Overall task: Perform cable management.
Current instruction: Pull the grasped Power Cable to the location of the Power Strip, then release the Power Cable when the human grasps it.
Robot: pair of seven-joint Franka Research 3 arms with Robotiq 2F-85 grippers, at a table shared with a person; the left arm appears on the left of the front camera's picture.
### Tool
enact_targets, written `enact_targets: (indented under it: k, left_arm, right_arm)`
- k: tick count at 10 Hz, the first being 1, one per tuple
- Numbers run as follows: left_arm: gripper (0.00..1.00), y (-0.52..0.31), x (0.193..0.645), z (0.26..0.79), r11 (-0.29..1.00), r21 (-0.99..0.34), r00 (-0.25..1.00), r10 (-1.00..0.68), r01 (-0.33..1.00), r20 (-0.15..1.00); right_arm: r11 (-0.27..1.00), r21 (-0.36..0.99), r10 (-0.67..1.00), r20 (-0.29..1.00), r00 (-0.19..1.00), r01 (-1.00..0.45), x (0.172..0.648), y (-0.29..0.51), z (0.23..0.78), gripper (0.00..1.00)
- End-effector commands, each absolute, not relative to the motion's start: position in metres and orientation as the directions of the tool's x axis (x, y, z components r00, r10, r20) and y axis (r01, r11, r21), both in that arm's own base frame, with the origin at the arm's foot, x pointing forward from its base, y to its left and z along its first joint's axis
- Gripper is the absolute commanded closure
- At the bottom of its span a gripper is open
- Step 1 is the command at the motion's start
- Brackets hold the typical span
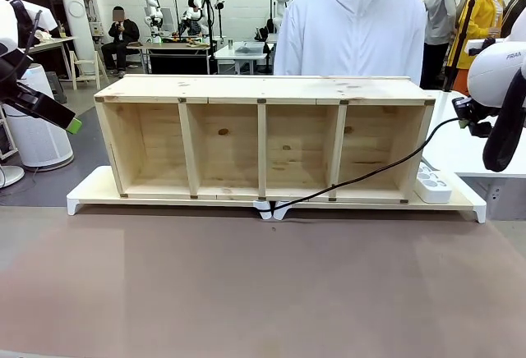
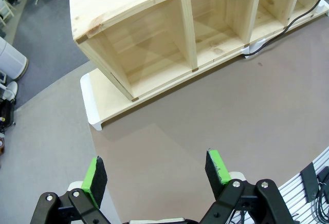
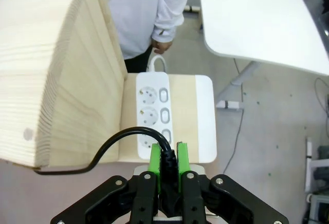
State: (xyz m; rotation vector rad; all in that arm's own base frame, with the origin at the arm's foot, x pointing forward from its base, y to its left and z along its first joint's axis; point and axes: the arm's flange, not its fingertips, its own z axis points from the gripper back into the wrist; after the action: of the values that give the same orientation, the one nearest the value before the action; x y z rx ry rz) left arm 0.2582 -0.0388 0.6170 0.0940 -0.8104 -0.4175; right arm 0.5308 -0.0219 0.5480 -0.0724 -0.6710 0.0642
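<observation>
Shelf (image 1: 263, 87): pale bare wood, grain and knots visible, matt, looks unvarnished. Base (image 2: 90, 100) beneath it: same pale wood with white, smooth ends. Counter (image 1: 263, 292): brown-grey, matt, even surface. Cable (image 3: 131, 129): black, smooth sheath, dull finish. Strip (image 3: 156, 106): white plastic, glossy. Left tool (image 2: 157, 170) and right tool (image 3: 168, 157): black matt links with bright metal pivots. Pads (image 2: 94, 178): green, matt, rubbery-looking. Person's jacket (image 1: 353, 29): white cloth, smooth, lightly creased.
</observation>
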Motion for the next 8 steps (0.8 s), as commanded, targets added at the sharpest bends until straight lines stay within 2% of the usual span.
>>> enact_targets:
  k: [1, 8]
  left_arm:
    - [0.0, -0.0386, 0.2583, 0.6173, 0.915, 0.243, 0.613, -0.397, 0.322, 0.683]
    - [0.0, -0.0386, 0.2583, 0.6173, 0.915, 0.243, 0.613, -0.397, 0.322, 0.683]
  right_arm:
    - [0.997, -0.054, 0.079, 0.659, 0.748, -0.058, 0.5441, -0.0265, 0.5454, 0.84]
    - [0.998, -0.056, 0.06, 0.642, 0.764, -0.031, 0.5405, -0.0197, 0.5378, 0.84]
